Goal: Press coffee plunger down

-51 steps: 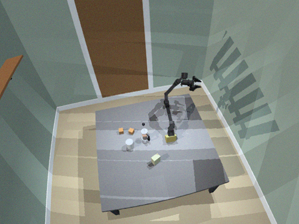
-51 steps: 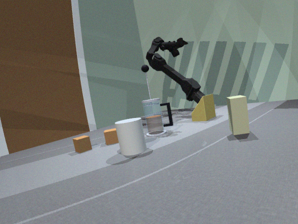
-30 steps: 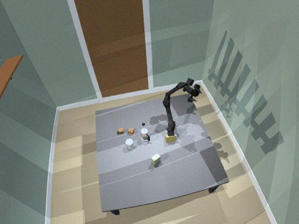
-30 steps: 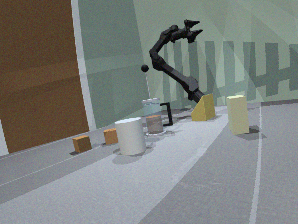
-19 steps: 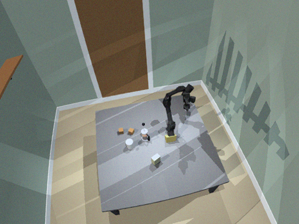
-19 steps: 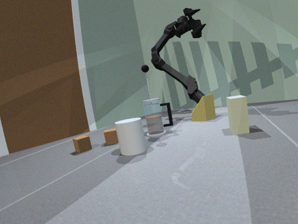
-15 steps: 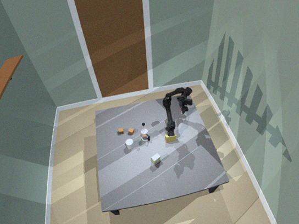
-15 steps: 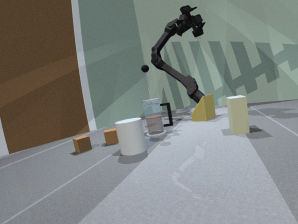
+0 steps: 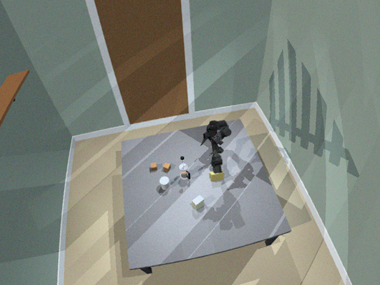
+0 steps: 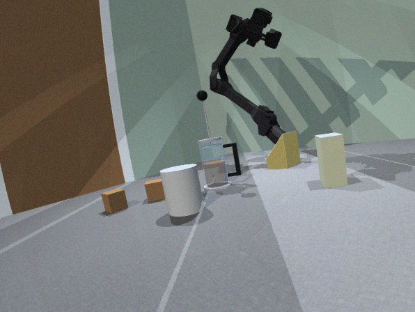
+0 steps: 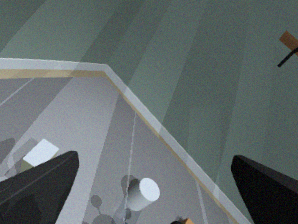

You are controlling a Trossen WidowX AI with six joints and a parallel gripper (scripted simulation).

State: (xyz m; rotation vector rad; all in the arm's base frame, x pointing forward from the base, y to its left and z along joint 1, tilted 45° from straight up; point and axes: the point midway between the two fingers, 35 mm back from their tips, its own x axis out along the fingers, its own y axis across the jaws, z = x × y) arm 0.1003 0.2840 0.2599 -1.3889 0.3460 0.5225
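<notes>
Green-walled room, brown door, grey table. Coffee press stands upright mid-table, plunger knob fully raised on a thin rod. Gripper is high above and right of the press, fingers wide, holding nothing. Judgement: glass body is light, tippy and fragile; the rod looks slender, so push straight down on the knob, not the handle. Near the press: one white cylinder, two orange cubes, one yellow wedge, one pale block.

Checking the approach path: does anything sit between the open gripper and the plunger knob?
No. In the exterior view the gripper is open, high and right of the plunger knob; only bare wall shows between them. The wrist view agrees.
</notes>
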